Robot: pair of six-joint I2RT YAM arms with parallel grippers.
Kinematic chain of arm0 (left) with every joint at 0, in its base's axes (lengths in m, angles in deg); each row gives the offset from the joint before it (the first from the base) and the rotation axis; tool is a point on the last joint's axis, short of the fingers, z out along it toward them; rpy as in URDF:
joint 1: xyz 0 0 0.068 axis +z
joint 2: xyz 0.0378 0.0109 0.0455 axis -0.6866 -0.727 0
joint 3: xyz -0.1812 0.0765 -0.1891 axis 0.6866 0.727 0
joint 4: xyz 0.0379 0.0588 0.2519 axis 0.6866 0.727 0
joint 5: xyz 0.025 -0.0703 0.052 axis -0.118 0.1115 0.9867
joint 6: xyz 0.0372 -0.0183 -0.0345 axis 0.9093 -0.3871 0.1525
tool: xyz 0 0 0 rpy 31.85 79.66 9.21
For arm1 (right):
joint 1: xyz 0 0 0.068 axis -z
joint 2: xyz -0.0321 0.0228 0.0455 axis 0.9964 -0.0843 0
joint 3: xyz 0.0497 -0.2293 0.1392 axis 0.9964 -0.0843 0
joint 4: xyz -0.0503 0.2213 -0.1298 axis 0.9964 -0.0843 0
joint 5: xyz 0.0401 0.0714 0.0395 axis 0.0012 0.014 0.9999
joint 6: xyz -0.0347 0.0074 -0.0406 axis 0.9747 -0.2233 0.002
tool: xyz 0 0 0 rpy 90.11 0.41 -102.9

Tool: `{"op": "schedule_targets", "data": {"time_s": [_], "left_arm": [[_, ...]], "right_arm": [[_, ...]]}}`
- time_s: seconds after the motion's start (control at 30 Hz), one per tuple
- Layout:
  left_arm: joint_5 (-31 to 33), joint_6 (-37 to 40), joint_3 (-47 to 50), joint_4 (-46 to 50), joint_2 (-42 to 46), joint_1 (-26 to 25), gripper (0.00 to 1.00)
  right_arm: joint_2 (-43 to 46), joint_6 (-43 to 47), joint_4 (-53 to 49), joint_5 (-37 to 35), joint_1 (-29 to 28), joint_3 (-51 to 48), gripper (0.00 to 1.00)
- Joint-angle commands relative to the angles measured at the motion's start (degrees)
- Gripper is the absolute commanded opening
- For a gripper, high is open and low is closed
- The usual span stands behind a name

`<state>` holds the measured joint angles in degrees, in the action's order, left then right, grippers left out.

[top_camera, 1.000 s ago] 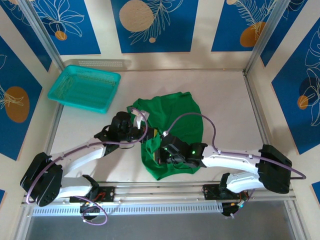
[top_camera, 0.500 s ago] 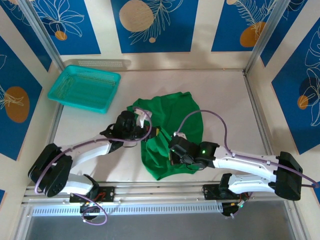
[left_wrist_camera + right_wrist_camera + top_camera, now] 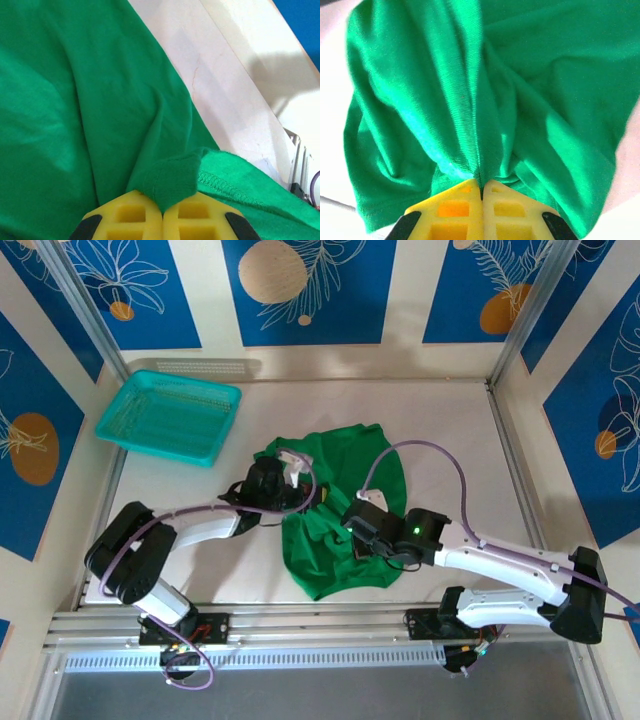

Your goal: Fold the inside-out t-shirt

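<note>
The yellow left fingers (image 3: pixel 130 217) are pressed together on a stitched hem fold of the bright green cloth t-shirt (image 3: pixel 75 125), and a small tab of fabric sticks up between them. The yellow right fingers (image 3: pixel 452 207) are also closed tight, pinching a bunched ridge of the same fabric, with creases fanning away from the grip. Seen from above, the shirt lies crumpled mid-width on the pale desk (image 3: pixel 450 440), toward its near edge. A teal plastic mesh basket (image 3: pixel 165 415) sits well apart at the far left.
</note>
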<state>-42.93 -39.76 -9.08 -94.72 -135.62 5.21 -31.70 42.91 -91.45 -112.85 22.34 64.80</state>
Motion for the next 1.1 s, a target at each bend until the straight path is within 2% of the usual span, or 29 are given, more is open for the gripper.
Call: {"op": "schedule_targets", "data": {"time_s": [0.0, 0.07, 0.3, 0.47, 0.57, 0.63, 0.67, 0.73, 0.87, 0.9, 0.93, 1.0, 1.07], "left_arm": [[-0.7, 0.04, -2.3, -4.34, -0.84, 0.47, 0.0], [-0.75, 0.63, -2.26, -4.16, -0.29, 0.69, 0.0], [0.26, 4.3, -1.98, -1.22, 1.24, 2.72, 0.0], [-0.25, 5.63, -2.78, -1.91, -1.21, 3.26, 0.0], [0.37, 5.41, -2.36, -3.04, -2.33, 3.65, 0.0], [0.81, 5.99, -2.09, -2.22, -2.61, 4.11, 0.0], [1.89, 6.38, -1.87, -0.89, -2.14, 4.29, 0.01], [6.94, 7.6, -1.52, 4.54, 0.34, 4.32, 0.1], [11.62, 11.68, -1.03, 14.87, 7.22, 4.34, 0.18], [12.51, 12.77, -0.95, 17.47, 9.38, 4.31, 0.22], [13.82, 13.31, -0.73, 19.78, 11.37, 4.31, 0.31], [15.02, 13.43, -0.8, 23.81, 14.26, 4.31, 0.47], [14.3, 13.52, -2.23, 28.55, 16.11, 4.31, 0.52]], "right_arm": [[1.46, 10.92, 8.06, 13.62, -0.1, -2.71, 0.0], [0.66, 12.0, 12.28, 19.39, -0.41, -3.47, 0.0], [-6.98, 15.25, 16.87, 25.52, -2.9, -0.95, 0.0], [-11.43, 15.64, 26.08, 36.1, -3.13, -0.29, 0.0], [-14.43, 14.14, 30.3, 38.14, -3.03, 0.0, 0.0], [-16.87, 12.81, 33.47, 38.46, -2.71, -0.12, 0.17], [-17.96, 12.63, 34.98, 39.89, -2.39, -0.16, 0.19], [-20.03, 11.63, 36.1, 42.4, -1.78, 0.38, 0.22], [-17.36, 12.16, 34.89, 45.38, -0.52, 0.47, 0.31], [-15.47, 12.61, 33.96, 46.82, 0.15, 0.52, 0.32], [-13.36, 13.0, 32.22, 47.09, 0.82, 0.95, 0.32], [-9.33, 13.21, 26.45, 43.68, 2.78, 1.95, 0.34], [-4.68, 11.62, 20.14, 37.77, 6.17, 2.15, 0.38]]}}
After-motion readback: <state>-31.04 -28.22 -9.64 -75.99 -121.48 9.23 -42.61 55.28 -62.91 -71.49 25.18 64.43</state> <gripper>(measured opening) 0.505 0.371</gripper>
